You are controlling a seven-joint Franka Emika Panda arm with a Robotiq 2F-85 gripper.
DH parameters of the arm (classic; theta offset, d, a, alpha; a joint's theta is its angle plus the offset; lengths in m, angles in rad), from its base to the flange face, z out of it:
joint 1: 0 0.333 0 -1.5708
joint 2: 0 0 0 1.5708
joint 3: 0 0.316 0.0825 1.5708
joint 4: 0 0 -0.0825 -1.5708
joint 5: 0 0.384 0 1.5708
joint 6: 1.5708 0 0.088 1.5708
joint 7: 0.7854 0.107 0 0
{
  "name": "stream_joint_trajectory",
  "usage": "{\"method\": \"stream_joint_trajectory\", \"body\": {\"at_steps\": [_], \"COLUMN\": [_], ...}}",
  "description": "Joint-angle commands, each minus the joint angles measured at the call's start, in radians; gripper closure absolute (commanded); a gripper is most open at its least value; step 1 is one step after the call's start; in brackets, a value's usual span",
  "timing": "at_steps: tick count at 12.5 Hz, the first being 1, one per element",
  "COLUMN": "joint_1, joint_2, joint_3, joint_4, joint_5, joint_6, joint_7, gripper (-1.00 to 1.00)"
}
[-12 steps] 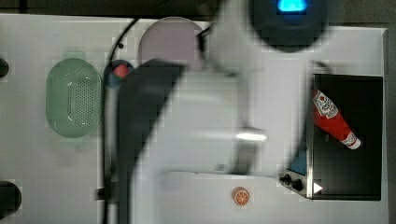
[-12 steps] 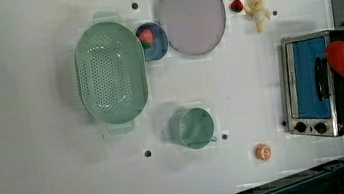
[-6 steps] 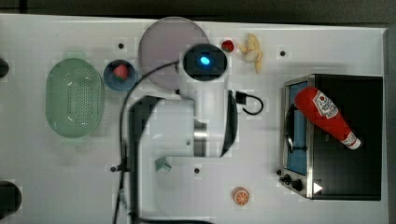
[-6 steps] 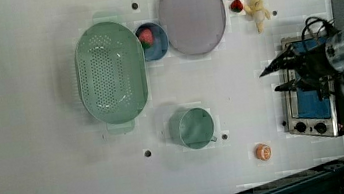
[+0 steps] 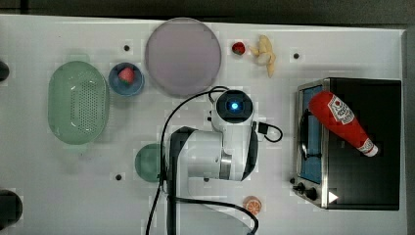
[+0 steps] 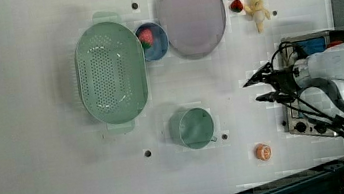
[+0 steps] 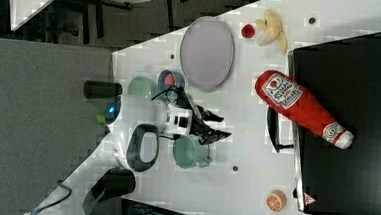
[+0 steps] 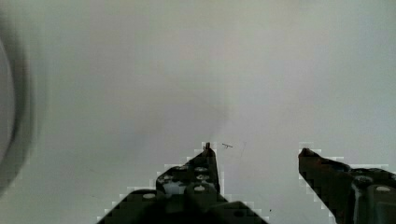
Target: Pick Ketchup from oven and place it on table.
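The ketchup bottle (image 5: 341, 122) was seen lying on its side across the black top of the oven (image 5: 364, 186), its red base jutting past the front edge over the glass door and its white cap pointed toward about four o'clock in the top view. Nothing was touching it. The gripper (image 8: 254, 151) was spotted with its two dark fingers (image 8: 198, 175) spread well apart and nothing between them, only bare white table (image 5: 58, 196) beneath in the wrist view. In the left view the gripper (image 6: 259, 89) was held out from the white arm (image 6: 337, 67), pointing toward nine o'clock, away from the oven.

In the top view, the arm (image 5: 215, 156) was moving over mid-table, at nine o'clock from the oven. A green cup (image 6: 193, 128) was noted near the arm, a green strainer (image 5: 77, 107) farther off at nine o'clock, a blue bowl (image 5: 126, 80) with what appeared to be a strawberry inside, and a grey plate (image 5: 182, 56) at twelve. A strawberry (image 5: 238, 48) and a banana (image 5: 265, 55) were lying beside the plate, an orange slice (image 5: 252, 205) down at six.
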Motion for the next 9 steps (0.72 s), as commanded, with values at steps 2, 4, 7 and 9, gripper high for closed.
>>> {"method": "stream_joint_trajectory", "body": {"at_steps": [2,4,7,9], "joint_1": [0.026,0.025,0.024,0.023], "joint_2": [0.006,-0.031,-0.157,-0.219], "joint_3": [0.023,0.022,0.021,0.021], "joint_4": [0.038,0.038,0.122,0.223], "joint_5": [-0.003,-0.003,-0.003,-0.004], "joint_6": [0.070,0.045,-0.129,-0.315], "joint_7": [0.021,0.021,0.031,0.031], "gripper": [-1.00,-1.00,-1.00,-1.00]}}
